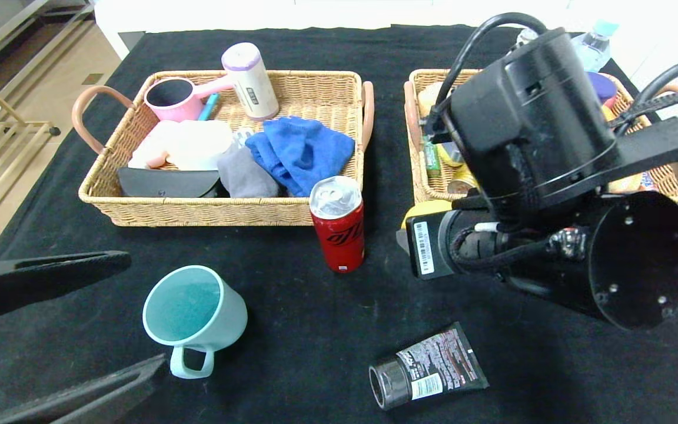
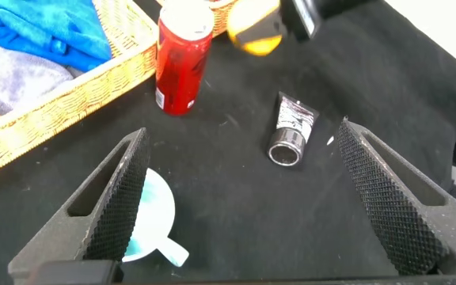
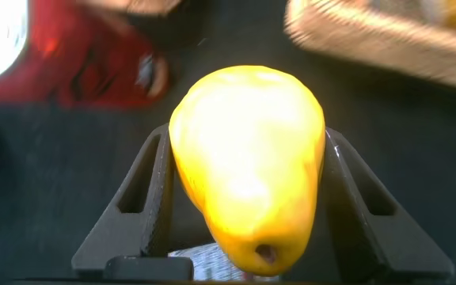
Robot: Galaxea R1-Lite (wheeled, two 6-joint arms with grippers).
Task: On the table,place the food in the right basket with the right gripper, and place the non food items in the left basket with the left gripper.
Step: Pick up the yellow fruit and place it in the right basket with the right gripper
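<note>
My right gripper is shut on a yellow pear-shaped fruit, which fills the space between the fingers. In the head view the fruit hangs just in front of the right basket, beside a red soda can. My left gripper stands open at the near left, its fingers close to a teal mug. The mug lies by one finger in the left wrist view. A black tube lies near the front edge. The left basket stands at the back left.
The left basket holds a pink scoop, a white bottle, a blue cloth and grey cloth. My right arm hides much of the right basket. A water bottle stands behind it.
</note>
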